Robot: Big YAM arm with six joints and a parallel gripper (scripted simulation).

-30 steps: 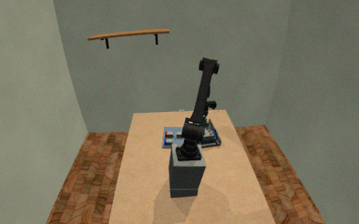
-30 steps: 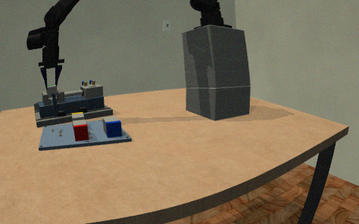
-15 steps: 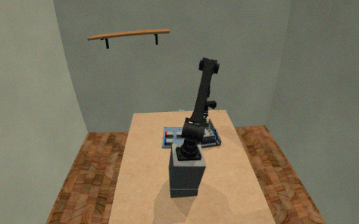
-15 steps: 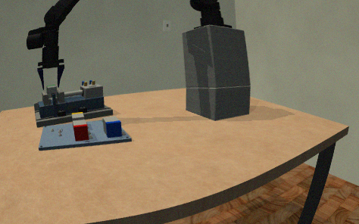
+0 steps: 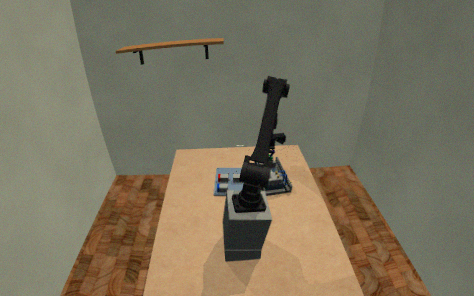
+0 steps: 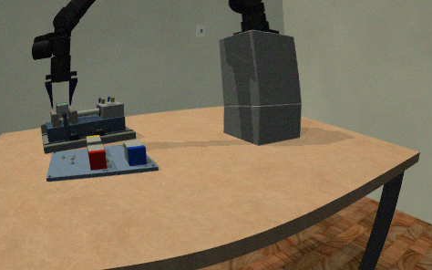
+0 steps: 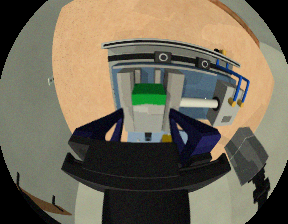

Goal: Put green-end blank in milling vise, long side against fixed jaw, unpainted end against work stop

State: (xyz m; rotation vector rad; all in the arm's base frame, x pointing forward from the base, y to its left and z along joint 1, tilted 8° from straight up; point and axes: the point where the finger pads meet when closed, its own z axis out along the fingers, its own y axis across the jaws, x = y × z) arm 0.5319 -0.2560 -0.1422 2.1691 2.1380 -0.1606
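The blank with the green end (image 6: 62,109) (image 7: 149,95) sits between the jaws of the milling vise (image 6: 87,127) (image 7: 195,86). Its green end points away from the dark work stop (image 6: 65,119) (image 7: 148,135). Its left side in the wrist view is close beside the fixed jaw (image 6: 55,119) (image 7: 126,95); contact cannot be told. The moving jaw (image 7: 175,95) is on its other side. The ends of the bars under it show past its green end. My gripper (image 6: 61,105) (image 7: 147,115) is open, with one finger on each side of the blank and gaps to both fingers.
The blue-grey plate (image 5: 229,170) (image 6: 72,171) beside the vise holds blanks with red (image 5: 219,177) (image 6: 97,160), yellow (image 6: 93,137) (image 7: 166,138) and blue (image 5: 219,187) (image 6: 137,155) ends. Blue hoses (image 7: 238,87) rise at the vise's far end block.
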